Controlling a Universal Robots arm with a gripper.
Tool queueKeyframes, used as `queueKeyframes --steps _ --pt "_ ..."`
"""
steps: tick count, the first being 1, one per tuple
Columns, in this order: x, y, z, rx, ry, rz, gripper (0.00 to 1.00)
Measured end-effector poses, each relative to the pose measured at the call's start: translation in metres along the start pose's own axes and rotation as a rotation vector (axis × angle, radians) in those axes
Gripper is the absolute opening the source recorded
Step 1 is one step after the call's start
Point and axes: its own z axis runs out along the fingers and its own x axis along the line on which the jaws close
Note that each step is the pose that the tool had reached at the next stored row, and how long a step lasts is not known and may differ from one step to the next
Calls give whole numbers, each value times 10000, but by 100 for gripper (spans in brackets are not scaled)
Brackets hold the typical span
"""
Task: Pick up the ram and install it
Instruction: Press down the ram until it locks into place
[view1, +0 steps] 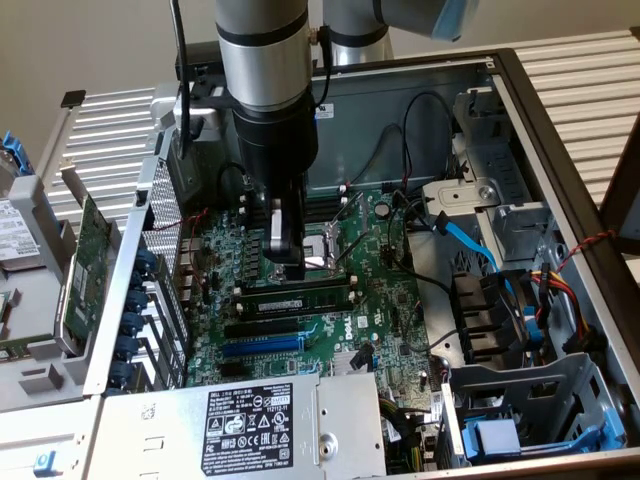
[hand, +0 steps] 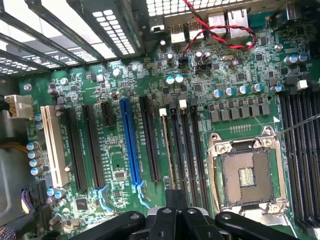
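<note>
Gripper (view1: 287, 268) parked low over the motherboard (view1: 400, 300).
Ram (view1: 300, 297) already sits in its slot; can't tell the grip.

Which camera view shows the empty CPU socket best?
The wrist view: the CPU socket faces the camera almost whole, its contact field visible. In the exterior view the gripper covers part of it.

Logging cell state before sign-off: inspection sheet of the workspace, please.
Surface: motherboard inside open PC case.
Job's things: ram lies along a memory slot beside the CPU socket; seating cannot be told.
Clutter: expansion card outside the case, exterior view's left.
Grippers: gripper just above the ram.
Cables: red-black wires; blue cable.
Surroundings: white slatted surface.
</note>
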Motion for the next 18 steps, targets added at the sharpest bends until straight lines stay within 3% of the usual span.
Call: queueKeyframes --steps 18 --pt "0 0 0 -92 84 2435 11"
